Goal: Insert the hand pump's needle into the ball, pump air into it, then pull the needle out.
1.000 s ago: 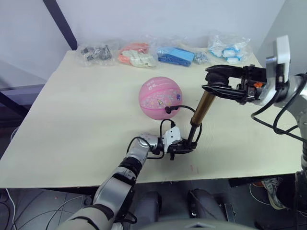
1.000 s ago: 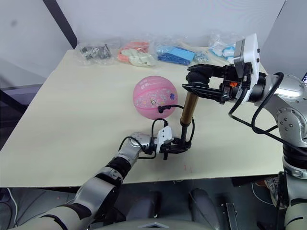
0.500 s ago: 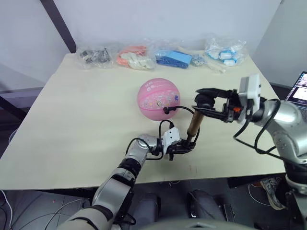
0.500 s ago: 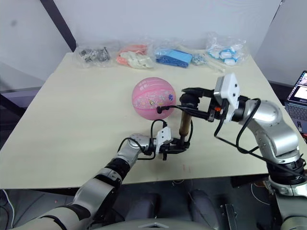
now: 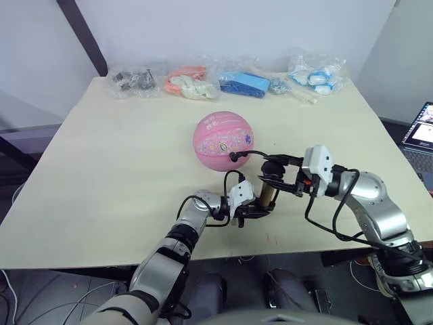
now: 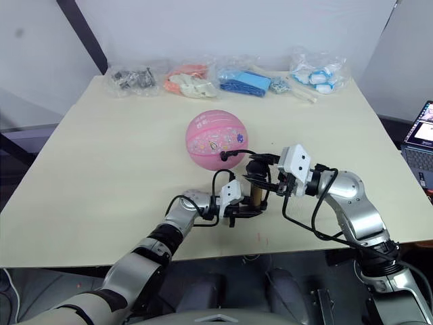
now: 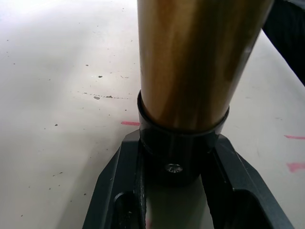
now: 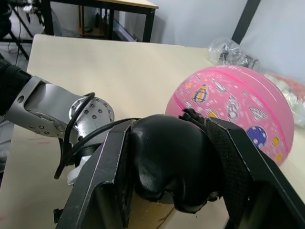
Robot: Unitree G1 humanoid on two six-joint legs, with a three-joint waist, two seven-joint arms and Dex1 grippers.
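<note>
The pink ball (image 5: 224, 141) rests mid-table. The hand pump (image 5: 266, 196) stands upright just in front of it and to the right, with only a short length of bronze barrel (image 7: 190, 57) showing. My left gripper (image 5: 255, 209) is shut on the pump's black bottom cap (image 7: 181, 152) at table level. My right gripper (image 5: 272, 177) is shut on the black T-handle (image 8: 171, 162), low over the barrel. The thin black hose (image 5: 233, 177) loops up from the base to the ball. The needle's black fitting (image 5: 235, 157) sits against the ball's near right side, and the pin itself is hidden.
Several clear plastic bags (image 5: 193, 80) of small items line the table's far edge. A laptop (image 5: 422, 128) shows past the right side. The near table edge (image 5: 223, 254) runs just in front of the left gripper. Bare tabletop lies to the left of the ball.
My right gripper has come down with the T-handle, from high above the table to just over the barrel, so the pump is much shorter. The left gripper and ball stayed put.
</note>
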